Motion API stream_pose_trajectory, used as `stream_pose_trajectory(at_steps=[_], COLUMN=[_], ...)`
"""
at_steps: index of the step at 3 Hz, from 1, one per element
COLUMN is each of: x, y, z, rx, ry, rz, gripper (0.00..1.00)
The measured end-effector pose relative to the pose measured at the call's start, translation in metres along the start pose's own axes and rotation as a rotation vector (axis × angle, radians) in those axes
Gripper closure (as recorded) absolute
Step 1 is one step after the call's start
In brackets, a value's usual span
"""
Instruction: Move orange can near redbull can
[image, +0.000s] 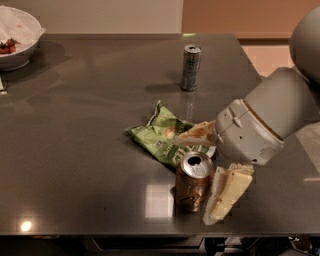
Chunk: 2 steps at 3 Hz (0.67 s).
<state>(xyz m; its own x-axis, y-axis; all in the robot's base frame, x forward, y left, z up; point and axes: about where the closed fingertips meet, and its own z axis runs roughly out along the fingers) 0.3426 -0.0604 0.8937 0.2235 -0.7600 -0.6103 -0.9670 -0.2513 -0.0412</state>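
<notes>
"Fingers (227, 195) first: how do they stand?"

"Spread wide apart, gripping nothing. The gripper (192, 181) hangs low over the near part of the table (75, 150), coming in from the right on the pale grey arm (265, 120)."

"And the orange can (192, 182)?"

"Upright, its opened silver top showing, in the gap between the two fingers. The nearer finger runs down just beside the can's right side. I cannot tell whether it touches the can. The farther finger reaches out to the left behind the can's top, above it in the picture."

"Does that farther finger rest on anything?"

"It lies over the right edge of a green chip bag (157, 135), though whether it presses on the bag or hovers over it I cannot say. The bag lies flat and crumpled, mostly to the left of that finger and just behind the can."

"Where is the redbull can (190, 67) from the fingers?"

"Well beyond the farther finger, toward the back of the table. It stands upright, slim and silver-grey, well apart from the orange can, with the chip bag and bare tabletop between the two."

"Anything else out there?"

"A white bowl (20, 37) with something red inside, far to the left of the fingers at the back corner, partly cut off by the edge of the view."
</notes>
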Motion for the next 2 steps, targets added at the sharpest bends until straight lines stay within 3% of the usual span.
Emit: stream_pose_trajectory(at_steps=[2], x=[-0.0010], y=[-0.0052], z=[-0.0075], rx=[0.004], ry=[0.004], rz=[0.003], gripper=[0.64])
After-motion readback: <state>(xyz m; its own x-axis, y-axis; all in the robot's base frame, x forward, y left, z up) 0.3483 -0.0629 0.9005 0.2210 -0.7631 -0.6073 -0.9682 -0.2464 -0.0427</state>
